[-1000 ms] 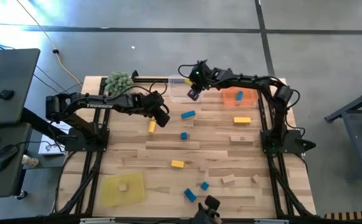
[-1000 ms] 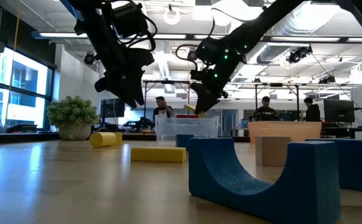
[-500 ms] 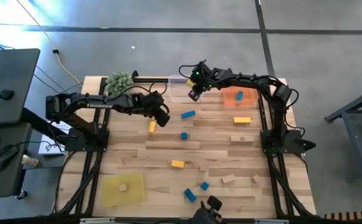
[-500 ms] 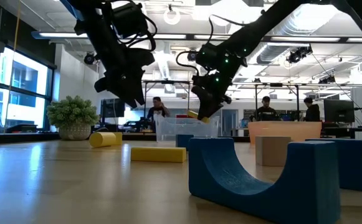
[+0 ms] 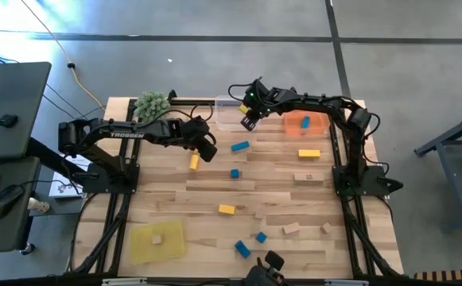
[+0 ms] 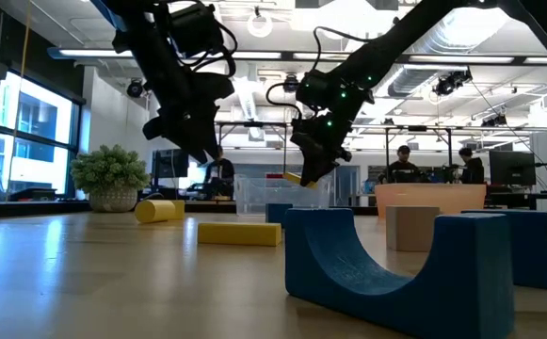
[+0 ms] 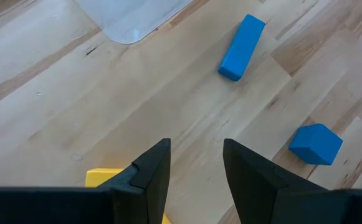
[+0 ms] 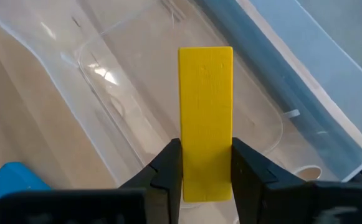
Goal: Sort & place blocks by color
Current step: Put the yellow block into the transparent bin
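Wooden table (image 5: 215, 191) under a lab w/ grey floor; low view shows people at desks far behind.

Landmark: clear tray (image 5: 229, 114) at the far edge, mid-table.

Blocks counted in high view: 4 blue loose on the wood + 1 blue in the orange tray (image 5: 314, 127) just right of the clear tray; 3 yellow loose, plus the yellow bar (image 8: 205, 121) in the right end effector (image 8: 205, 180); approx 4 plain wood loose toward the near right, 1 more in the yellow tray (image 5: 157, 241) far toward the near-left corner from the clear tray.

Right end effector clamped on the yellow bar, over the clear tray's right end; its wrist view shows the bar standing between the fingers above the clear floor, which high view can't resolve.

Left end effector (image 7: 196, 165) near the clear tray's near-left side, fingers apart, holding nothing, a yellow block (image 7: 103, 178) under them. Its wrist view shows a blue bar (image 7: 242, 46) and a blue cube (image 7: 316, 144) on bare wood.

Open wood lies nearer from the clear tray, mid-table. Green plant (image 5: 152, 103) left of the clear tray.
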